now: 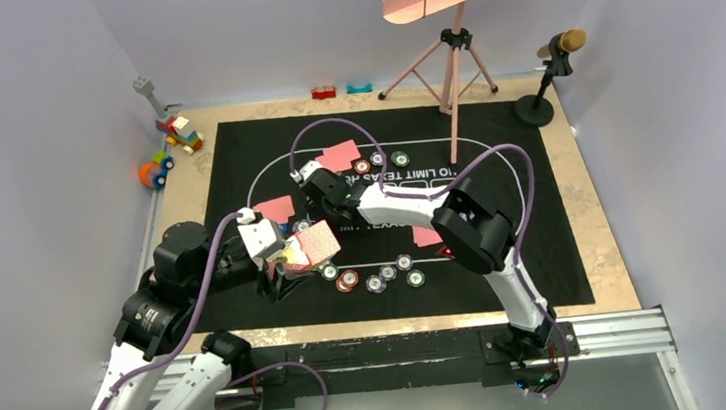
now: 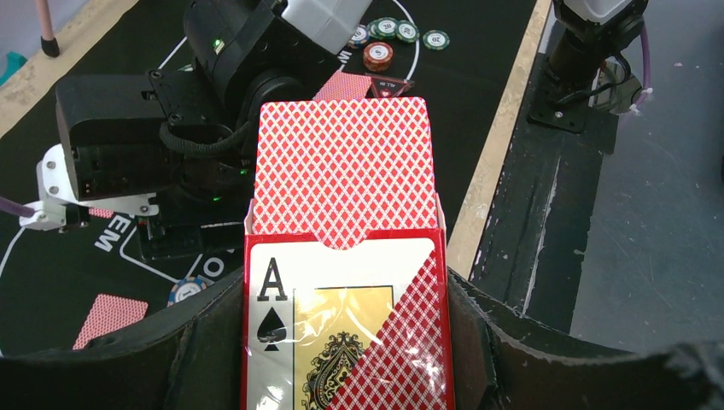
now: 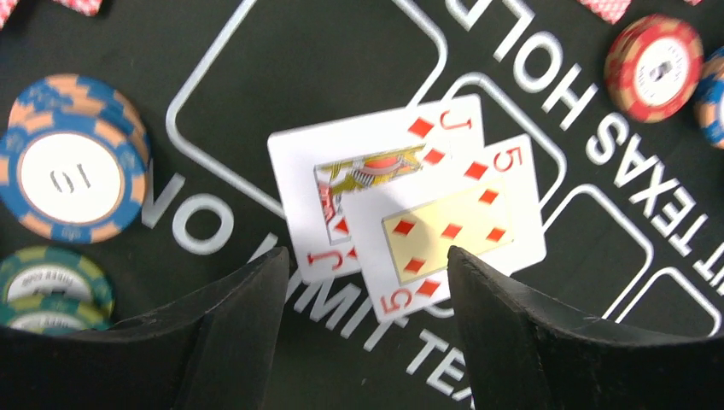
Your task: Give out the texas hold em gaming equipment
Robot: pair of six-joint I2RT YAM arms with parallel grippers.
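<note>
Gripping card box (image 2: 341,342) by sides: left pincer (image 2: 346,303), closed on it; box lower end cut off. Open right pincer (image 3: 365,256) over face-up jack (image 3: 367,162), partly covered by five (image 3: 448,226), mid-table. Behind its finger, green chips (image 3: 49,286) partly hidden.

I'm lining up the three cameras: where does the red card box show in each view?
Top view: card box just left of centre, a little below the mat's middle.
Left wrist: bottom centre, cards sticking out of it.
Right wrist: not in it.
Shared landmark: the black mat with white lettering.
</note>
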